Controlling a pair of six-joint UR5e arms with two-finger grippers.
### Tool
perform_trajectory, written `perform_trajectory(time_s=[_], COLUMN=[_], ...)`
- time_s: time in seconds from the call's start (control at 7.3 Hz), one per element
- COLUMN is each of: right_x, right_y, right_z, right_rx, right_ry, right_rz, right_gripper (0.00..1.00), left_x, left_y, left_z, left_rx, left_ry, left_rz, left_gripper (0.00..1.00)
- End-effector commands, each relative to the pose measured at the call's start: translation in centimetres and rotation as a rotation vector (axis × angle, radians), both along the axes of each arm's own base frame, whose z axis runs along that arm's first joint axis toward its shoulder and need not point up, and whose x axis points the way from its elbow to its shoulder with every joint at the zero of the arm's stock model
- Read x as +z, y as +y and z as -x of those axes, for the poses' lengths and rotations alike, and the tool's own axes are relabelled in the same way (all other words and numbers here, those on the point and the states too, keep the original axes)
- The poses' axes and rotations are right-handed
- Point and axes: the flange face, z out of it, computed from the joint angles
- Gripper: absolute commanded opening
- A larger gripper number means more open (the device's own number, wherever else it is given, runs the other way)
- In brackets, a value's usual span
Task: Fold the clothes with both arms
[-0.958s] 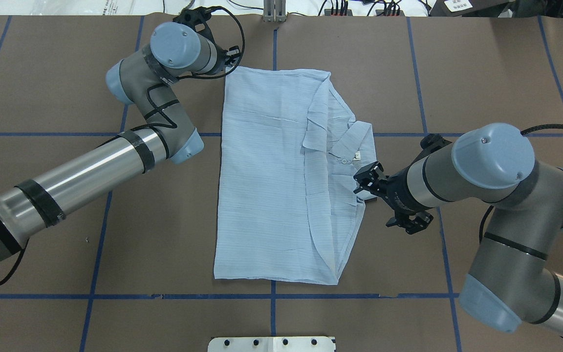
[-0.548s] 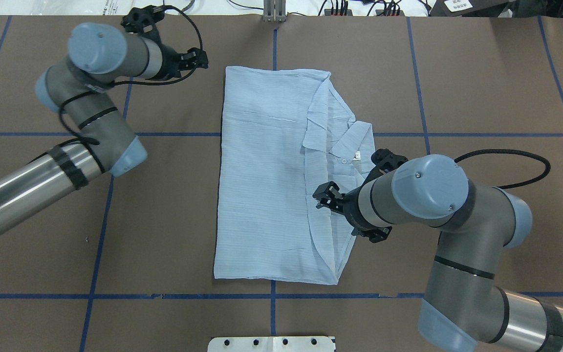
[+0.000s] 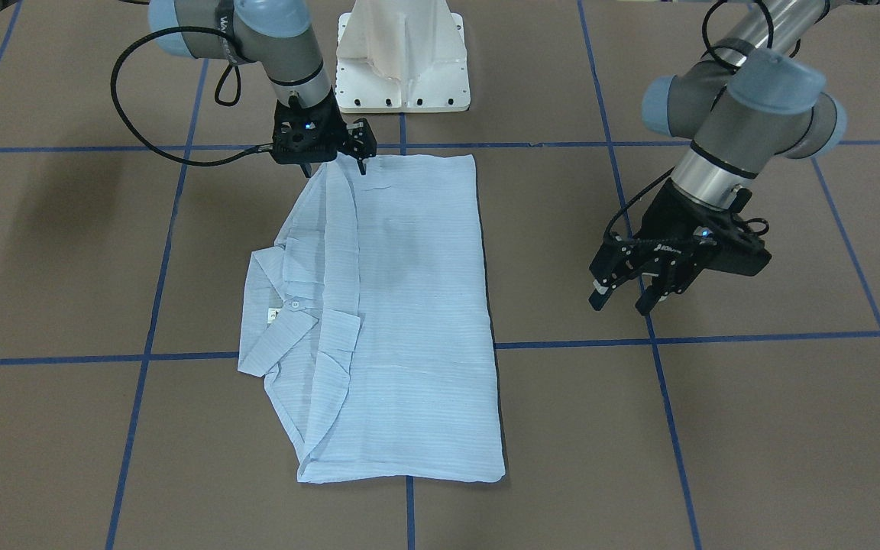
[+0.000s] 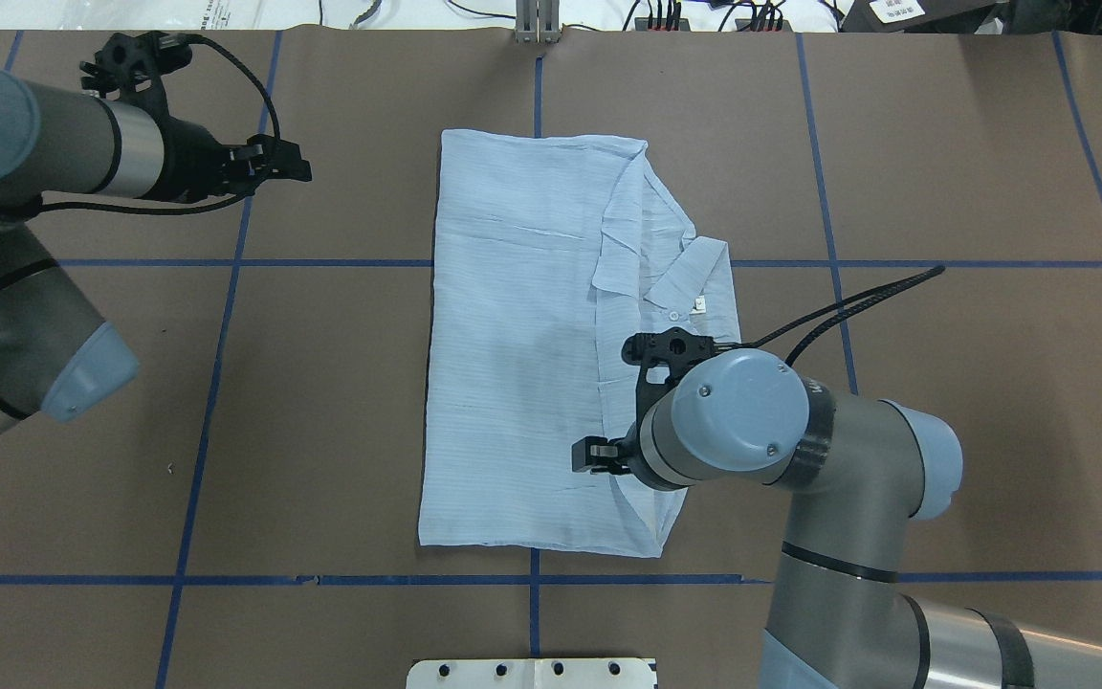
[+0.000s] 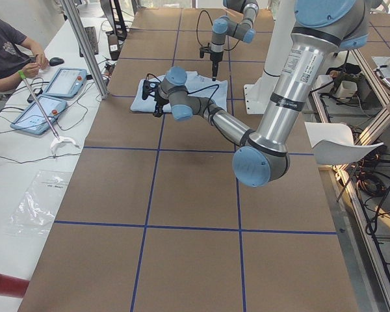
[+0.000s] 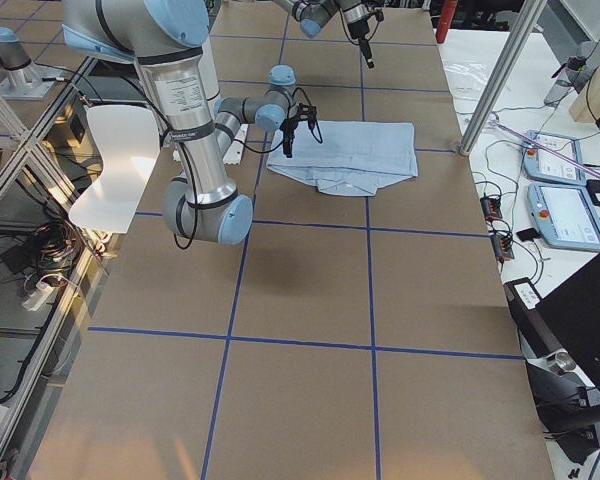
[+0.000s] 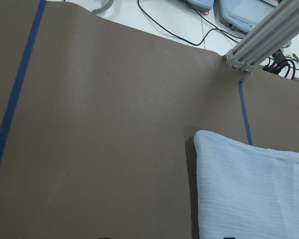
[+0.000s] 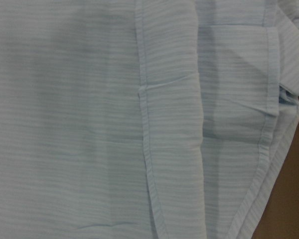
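Observation:
The light blue striped shirt (image 4: 513,354) lies folded into a long rectangle in the middle of the table, collar and neck label (image 4: 699,304) on its right side; it also shows in the front view (image 3: 409,305). My right gripper (image 4: 594,455) hangs open just above the shirt's near part, by the folded placket edge (image 3: 337,164). The right wrist view shows mostly the shirt's fabric (image 8: 139,124). My left gripper (image 4: 297,170) is open and empty over bare table, well left of the shirt (image 3: 623,302). The left wrist view shows a shirt corner (image 7: 249,189).
Brown paper with blue tape lines (image 4: 532,579) covers the table. The white pedestal base (image 3: 402,69) stands at the robot's edge. An aluminium post (image 4: 537,19) stands at the far edge. An operator (image 5: 13,58) sits with tablets beyond the far side.
My left gripper has drawn back leftward from the shirt's far left corner. My right gripper has moved from beside the collar over the shirt, leftward and toward the near edge.

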Motion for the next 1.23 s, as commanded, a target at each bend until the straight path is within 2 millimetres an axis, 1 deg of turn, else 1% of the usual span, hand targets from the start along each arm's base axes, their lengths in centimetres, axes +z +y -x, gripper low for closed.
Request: perform_trajectory(time_s=[0.0, 0.14, 0.27, 0.55, 0.68, 0.82, 0.96, 1.1], right_x=[1.8, 2.6, 3.0, 5.1, 6.1, 7.0, 7.1, 7.8], right_y=[0.0, -0.3, -0.2, -1.2, -1.0, -0.7, -0.6, -0.9], right_z=[3.1, 3.6, 3.4, 2.0, 1.6, -0.2, -2.7, -3.7], right_rx=[-0.180, -0.220, -0.244, -0.252, -0.255, -0.261, -0.287, -0.295], right_ry=[0.099, 0.125, 0.168, 0.234, 0.264, 0.273, 0.279, 0.321], right_rz=[-0.156, -0.185, -0.186, -0.180, -0.165, -0.169, -0.196, -0.183], right_gripper=[1.00, 1.00, 1.00, 1.00, 1.00, 1.00, 1.00, 1.00], left_x=[-0.3, -0.1, 0.0, 0.1, -0.1, 0.0, -0.5, -0.6], left_y=[1.9, 1.9, 1.9, 1.9, 2.0, 1.9, 1.9, 1.9], left_z=[1.5, 1.4, 1.2, 1.1, 1.0, 0.9, 0.8, 0.7], left_rx=[0.004, 0.004, 0.005, 0.007, 0.008, 0.008, 0.005, 0.004], left_ry=[-0.028, -0.029, -0.029, -0.029, -0.026, -0.027, -0.019, -0.014], left_rz=[0.030, 0.035, 0.041, 0.044, 0.043, 0.045, 0.045, 0.048], left_gripper=[0.83, 0.83, 0.83, 0.83, 0.84, 0.84, 0.84, 0.84])
